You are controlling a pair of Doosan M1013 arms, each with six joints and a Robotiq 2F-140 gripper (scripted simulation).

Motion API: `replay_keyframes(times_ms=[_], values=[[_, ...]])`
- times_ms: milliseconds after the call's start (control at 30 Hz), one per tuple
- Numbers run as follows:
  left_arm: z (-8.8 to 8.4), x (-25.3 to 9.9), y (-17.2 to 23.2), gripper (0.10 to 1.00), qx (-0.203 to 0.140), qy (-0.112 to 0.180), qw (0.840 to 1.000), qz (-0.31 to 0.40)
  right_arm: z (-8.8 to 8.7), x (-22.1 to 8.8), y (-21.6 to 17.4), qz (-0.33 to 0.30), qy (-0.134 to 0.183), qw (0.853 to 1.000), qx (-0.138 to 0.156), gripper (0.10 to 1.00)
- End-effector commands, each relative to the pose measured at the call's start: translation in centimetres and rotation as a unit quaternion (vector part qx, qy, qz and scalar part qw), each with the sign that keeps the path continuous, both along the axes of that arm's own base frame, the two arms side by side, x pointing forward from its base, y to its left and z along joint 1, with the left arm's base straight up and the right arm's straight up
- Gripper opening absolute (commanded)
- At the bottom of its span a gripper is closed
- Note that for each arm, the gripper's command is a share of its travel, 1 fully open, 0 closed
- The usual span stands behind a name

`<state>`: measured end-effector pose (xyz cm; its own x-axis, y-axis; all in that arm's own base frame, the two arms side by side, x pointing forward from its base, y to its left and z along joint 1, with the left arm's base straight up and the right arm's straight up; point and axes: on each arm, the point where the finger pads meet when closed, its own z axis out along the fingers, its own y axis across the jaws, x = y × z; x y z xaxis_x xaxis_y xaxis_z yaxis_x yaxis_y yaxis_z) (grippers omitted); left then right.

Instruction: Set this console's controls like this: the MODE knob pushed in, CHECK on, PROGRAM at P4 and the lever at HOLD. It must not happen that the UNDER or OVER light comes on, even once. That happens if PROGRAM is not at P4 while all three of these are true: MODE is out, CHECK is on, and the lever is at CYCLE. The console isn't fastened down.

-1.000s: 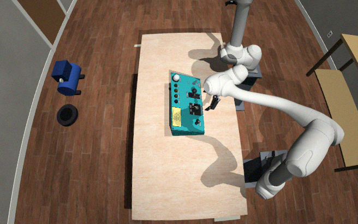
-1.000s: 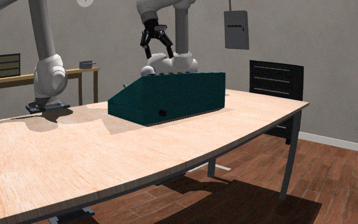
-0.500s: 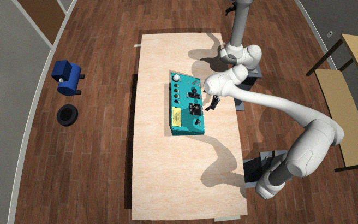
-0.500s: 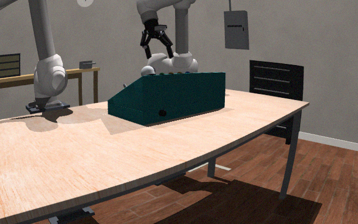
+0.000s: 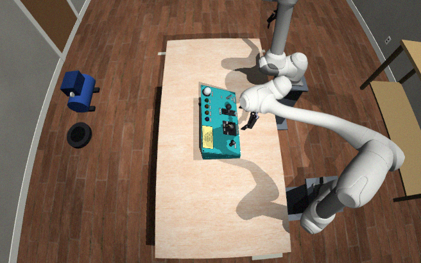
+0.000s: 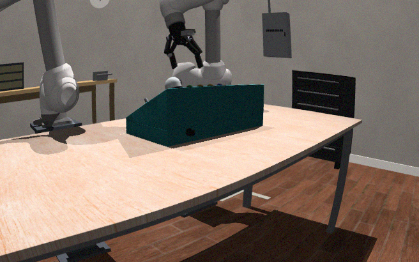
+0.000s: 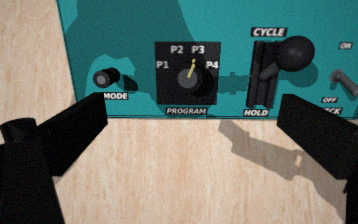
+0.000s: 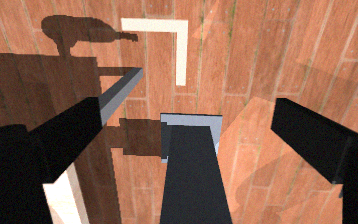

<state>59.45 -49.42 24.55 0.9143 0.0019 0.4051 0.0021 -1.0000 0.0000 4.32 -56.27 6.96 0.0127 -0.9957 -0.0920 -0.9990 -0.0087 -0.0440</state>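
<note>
Left wrist view, your left gripper [image 5: 242,118] [image 6: 186,66] [image 7: 192,109]: jaws wide, nothing held. Teal console [image 5: 218,128] [image 6: 211,108] [image 7: 220,20]: on the table, just beyond those jaws. MODE knob [image 5: 232,143] [image 7: 106,77]: past the picture-left finger; depth, cannot tell. PROGRAM knob [image 5: 230,126] [image 7: 188,79]: ahead of the gap, pointer at P3. Lever [image 5: 228,106] [image 7: 295,53]: past the picture-right finger, toward CYCLE. CHECK switch [image 5: 229,96] [image 7: 345,82]: farther right; setting unclear. Your right gripper [image 5: 269,25] [image 8: 187,113]: jaws wide, holding nothing, floor [image 8: 240,30] below.
</note>
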Motion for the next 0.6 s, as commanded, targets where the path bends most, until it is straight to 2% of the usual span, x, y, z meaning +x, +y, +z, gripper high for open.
replay_keyframes(times_ms=[0, 200, 267, 400, 567], values=[[0.1, 0.0, 0.0, 1.0, -0.001, -0.001, 1.0, 0.0, 0.7, -0.2, 5.0, 0.007, 0.002, 0.997, 0.076, 1.0], [0.1, 0.1, 0.0, 1.0, -0.001, -0.001, 1.0, 0.0, 2.5, -0.5, 10.3, 0.014, 0.005, 0.987, 0.161, 1.0], [0.1, 0.1, 0.0, 1.0, -0.001, -0.001, 1.0, 0.0, 2.5, -0.5, 10.3, 0.014, 0.005, 0.987, 0.161, 1.0], [0.1, 0.1, 0.0, 1.0, -0.001, -0.001, 1.0, 0.0, 4.2, -0.8, 13.6, 0.018, 0.007, 0.977, 0.214, 1.0], [0.1, 0.1, 0.0, 1.0, -0.001, -0.001, 1.0, 0.0, 5.8, -1.0, 16.2, 0.021, 0.009, 0.966, 0.259, 1.0]])
